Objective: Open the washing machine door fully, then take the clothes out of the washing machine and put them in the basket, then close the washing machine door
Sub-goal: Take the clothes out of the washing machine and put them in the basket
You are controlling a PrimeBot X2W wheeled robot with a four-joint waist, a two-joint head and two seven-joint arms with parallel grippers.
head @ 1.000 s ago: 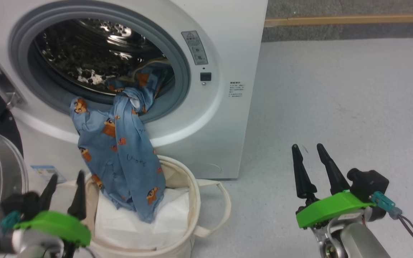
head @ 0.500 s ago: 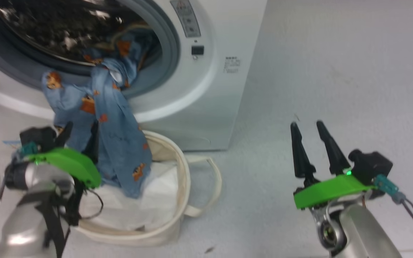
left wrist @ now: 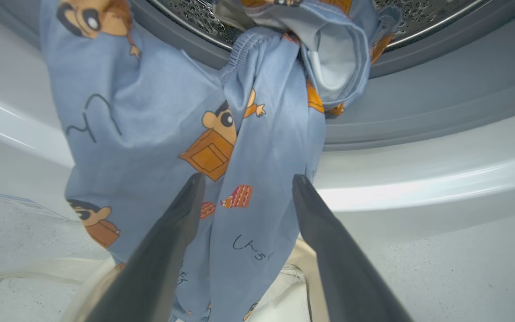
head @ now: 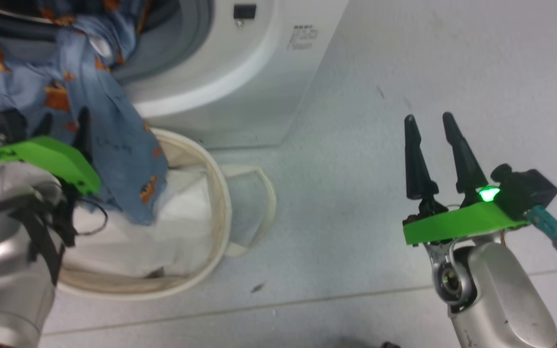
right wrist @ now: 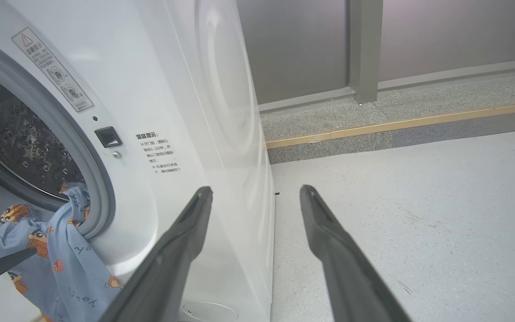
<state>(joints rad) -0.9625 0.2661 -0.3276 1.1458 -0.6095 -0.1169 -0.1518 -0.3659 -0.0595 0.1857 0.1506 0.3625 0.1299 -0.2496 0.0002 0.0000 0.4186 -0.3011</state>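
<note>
Blue cartoon-boy-printed clothes (left wrist: 150, 134) drape from the washing machine (head: 230, 96) into the basket (head: 222, 203); left tool (left wrist: 247, 179) and right tool (head: 428, 118) gape, gripping nothing.

Silver forearms (head: 501, 295), green wrist plates (head: 457, 224), 2 tapered black jaws each, teal connector (head: 547, 223), green light (head: 488, 194).

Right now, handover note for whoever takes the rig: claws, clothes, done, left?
Left claw: open, fingers either side of the hanging clothes, not closed on them.
Right claw: open, empty, above the floor.
Clothes: draped from the washing machine mouth, lower end in the basket on a white sheet.
Done: door open.
Left: pull the clothes fully into the basket, close the door.
</note>
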